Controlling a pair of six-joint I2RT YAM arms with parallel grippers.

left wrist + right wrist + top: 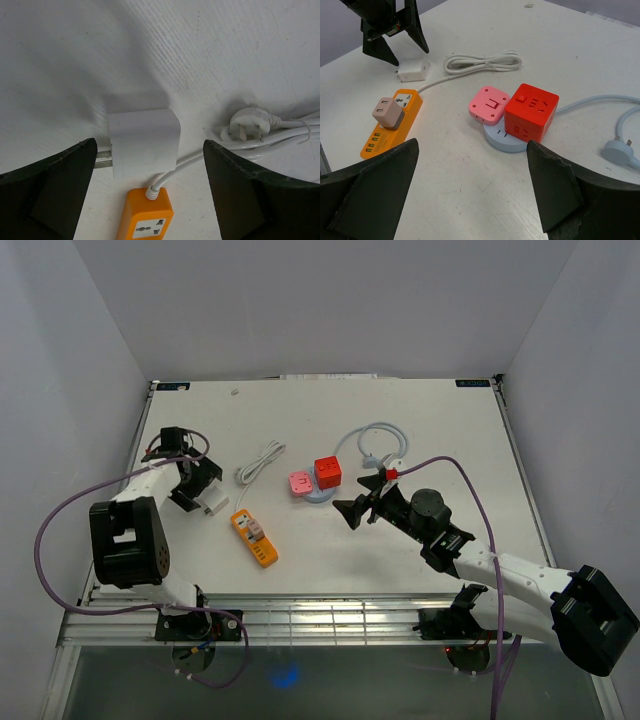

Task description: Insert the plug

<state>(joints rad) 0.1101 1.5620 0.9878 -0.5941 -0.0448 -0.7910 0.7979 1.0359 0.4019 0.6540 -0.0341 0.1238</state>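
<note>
A white plug block (144, 142) lies on the table with its metal prongs pointing left. My left gripper (150, 150) is open, and its two fingers stand either side of the block without touching it. The block also shows in the top view (213, 503), under the left gripper (203, 490). Just in front of it lies an orange power strip (145, 217) with a beige adapter (386, 112) plugged into it. My right gripper (472, 150) is open and empty, well above bare table near a red cube socket (531, 111).
A pink adapter (489, 104) and the red cube sit on a round pale-blue socket base (505, 137). Its blue cable and plug (620, 150) curl to the right. The strip's white cord lies coiled (260, 462) behind the strip, its plug (247, 127) beside the block.
</note>
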